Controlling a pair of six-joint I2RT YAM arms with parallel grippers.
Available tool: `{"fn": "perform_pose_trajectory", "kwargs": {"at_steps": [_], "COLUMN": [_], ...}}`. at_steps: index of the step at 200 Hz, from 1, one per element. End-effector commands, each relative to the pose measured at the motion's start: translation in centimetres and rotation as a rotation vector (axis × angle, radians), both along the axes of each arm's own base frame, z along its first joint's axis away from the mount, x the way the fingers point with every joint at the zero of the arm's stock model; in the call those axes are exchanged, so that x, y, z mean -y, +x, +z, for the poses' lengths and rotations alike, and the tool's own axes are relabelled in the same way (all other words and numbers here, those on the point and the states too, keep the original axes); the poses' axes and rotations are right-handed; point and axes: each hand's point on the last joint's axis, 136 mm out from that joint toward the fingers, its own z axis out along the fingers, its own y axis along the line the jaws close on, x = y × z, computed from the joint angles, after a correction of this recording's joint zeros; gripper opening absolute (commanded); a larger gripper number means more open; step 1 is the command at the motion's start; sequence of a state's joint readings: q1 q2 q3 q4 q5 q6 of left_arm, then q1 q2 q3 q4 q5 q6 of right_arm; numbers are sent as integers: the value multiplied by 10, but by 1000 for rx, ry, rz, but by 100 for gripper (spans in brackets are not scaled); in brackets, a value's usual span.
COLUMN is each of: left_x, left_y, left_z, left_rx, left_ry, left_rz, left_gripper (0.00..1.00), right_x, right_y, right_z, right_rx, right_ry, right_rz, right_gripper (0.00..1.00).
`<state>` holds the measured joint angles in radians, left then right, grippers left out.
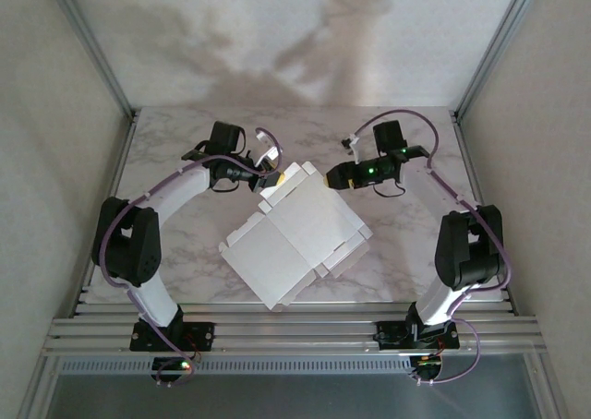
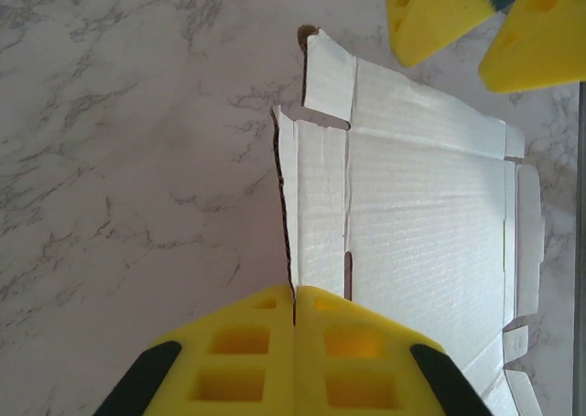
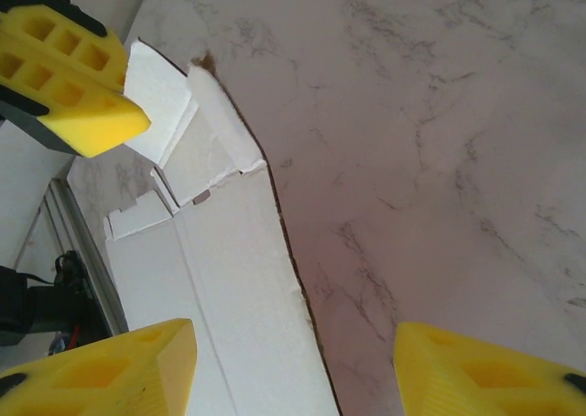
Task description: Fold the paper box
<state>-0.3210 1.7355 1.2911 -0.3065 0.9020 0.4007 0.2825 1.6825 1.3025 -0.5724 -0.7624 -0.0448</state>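
One paper box (image 1: 297,234) on marble table (image 1: 305,128); left claw (image 2: 294,299) tight on its edge, right claw (image 3: 293,343) open.

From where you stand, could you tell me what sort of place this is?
Probably a robot lab work cell, not a home: a marble-patterned table boxed in by plain wall panels, an aluminium rail holding the left arm and right arm, and an unfolded paper box between them.

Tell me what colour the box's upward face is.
White: the box lies white side up. The left wrist view shows it best.
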Motion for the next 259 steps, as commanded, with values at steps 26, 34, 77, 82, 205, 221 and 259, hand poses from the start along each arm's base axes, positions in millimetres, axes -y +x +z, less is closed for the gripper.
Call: {"fn": "perform_pose_trajectory", "kwargs": {"at_steps": [26, 34, 77, 82, 205, 221, 259], "left_x": [3, 3, 4, 4, 9, 11, 7], "left_y": [-5, -4, -2, -3, 6, 12, 26], "left_z": [14, 14, 12, 11, 6, 14, 56], "left_rx": [27, 24, 9, 6, -82, -106, -136], "left_ry": [-30, -30, -31, -31, -64, -87, -168], "left_rz": [-31, -26, -24, -24, 5, 38, 224], "left_gripper": [1, 1, 1, 1, 12, 25, 34], "right_x": [-10, -10, -9, -8, -5, -1, 13], "right_y": [-12, -14, -17, -17, -29, -34, -47], "right_z": [-17, -18, -18, -18, 0, 3, 17], "right_rx": [-48, -52, -54, -51, 25, 33, 78], "right_ry": [2, 4, 8, 2, -69, -96, -139], "right_rz": [35, 37, 30, 25, -21, -40, -138], "right_gripper": [58, 58, 50, 49, 9, 5, 2]}}
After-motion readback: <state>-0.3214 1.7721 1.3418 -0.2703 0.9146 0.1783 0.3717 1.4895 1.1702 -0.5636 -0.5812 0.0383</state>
